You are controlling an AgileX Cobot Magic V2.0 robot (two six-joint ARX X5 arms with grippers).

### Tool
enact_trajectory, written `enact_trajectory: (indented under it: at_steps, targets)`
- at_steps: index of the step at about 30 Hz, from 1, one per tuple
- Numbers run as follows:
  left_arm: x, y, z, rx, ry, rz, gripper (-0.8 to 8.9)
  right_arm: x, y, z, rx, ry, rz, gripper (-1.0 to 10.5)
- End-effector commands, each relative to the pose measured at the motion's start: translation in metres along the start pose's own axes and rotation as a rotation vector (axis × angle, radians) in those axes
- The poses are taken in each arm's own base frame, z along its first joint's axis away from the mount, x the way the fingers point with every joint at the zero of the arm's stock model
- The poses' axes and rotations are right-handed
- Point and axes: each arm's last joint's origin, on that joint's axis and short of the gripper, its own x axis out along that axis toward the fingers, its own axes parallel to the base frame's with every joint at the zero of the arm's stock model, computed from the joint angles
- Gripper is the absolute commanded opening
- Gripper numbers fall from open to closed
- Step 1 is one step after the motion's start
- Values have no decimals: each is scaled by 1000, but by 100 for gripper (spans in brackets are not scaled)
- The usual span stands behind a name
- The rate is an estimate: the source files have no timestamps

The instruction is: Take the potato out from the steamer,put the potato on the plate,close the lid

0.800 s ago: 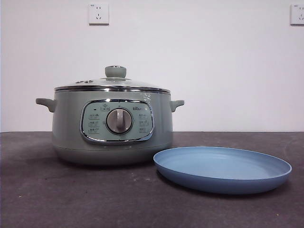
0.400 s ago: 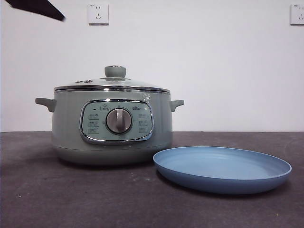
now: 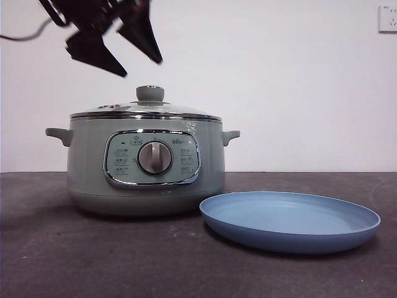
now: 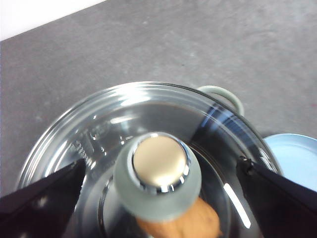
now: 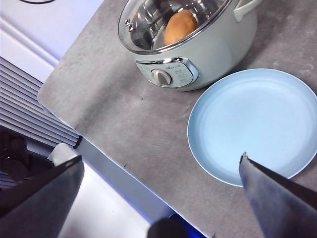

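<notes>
— Where there was only a black tip at the top left corner half a second ago, what's there now?

— The whole left gripper [image 3: 139, 65] has come down into view, hanging just above the steamer [image 3: 146, 164], a little left of the knob [image 3: 150, 94]. Its jaws are spread wide and hold nothing; from its wrist the knob sits between them, not touched.

— Has the lid [image 3: 146, 112] moved?

— No, it sits shut on the steamer as before, and nothing else has shifted.

— And the potato [image 5: 180, 26]?

— Inside the steamer, seen through the glass from the right wrist.

— The plate [image 3: 347, 233]?

— On the dark table [image 3: 93, 261], just right of the steamer and nearer us, bare.

— The other arm?

— The right gripper [image 5: 163, 198] waits high over the near edge of the table, jaws wide apart, with nothing between them
</notes>
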Motion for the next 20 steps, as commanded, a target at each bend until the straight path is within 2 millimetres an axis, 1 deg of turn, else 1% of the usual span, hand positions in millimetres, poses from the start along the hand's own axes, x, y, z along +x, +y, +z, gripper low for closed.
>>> enact_trajectory:
  at_steps: [1, 4, 6, 11, 12, 14, 15, 17, 19, 20]
  targets:
    - [18, 0, -4, 24, 12, -4, 628, 0, 0, 1, 4, -4, 3, 660]
    - [34, 0, -9, 26, 33, 6, 628, 0, 0, 1, 8, -4, 3, 660]
    - [41, 1, -12, 22, 48, 3, 628, 0, 0, 1, 9, -4, 2, 660]
    - [44, 2, -13, 21, 53, 2, 622, 0, 0, 1, 6, -6, -1, 660]
    - [44, 2, -13, 21, 51, 3, 570, 0, 0, 1, 3, -9, -1, 660]
    - [44, 2, -13, 22, 48, 1, 341, 0, 0, 3, -5, -19, -4, 660]
    - [44, 2, -13, 22, 48, 2, 263, 0, 0, 3, -9, -22, -4, 660]
    - [44, 2, -13, 20, 53, 1, 169, 0, 0, 3, -12, -26, -5, 660]
    - [44, 2, -14, 18, 61, 0, 111, 0, 0, 3, -12, -26, -5, 660]
    - [44, 2, -14, 17, 65, -1, 110, 0, 0, 3, -12, -26, -5, 660]
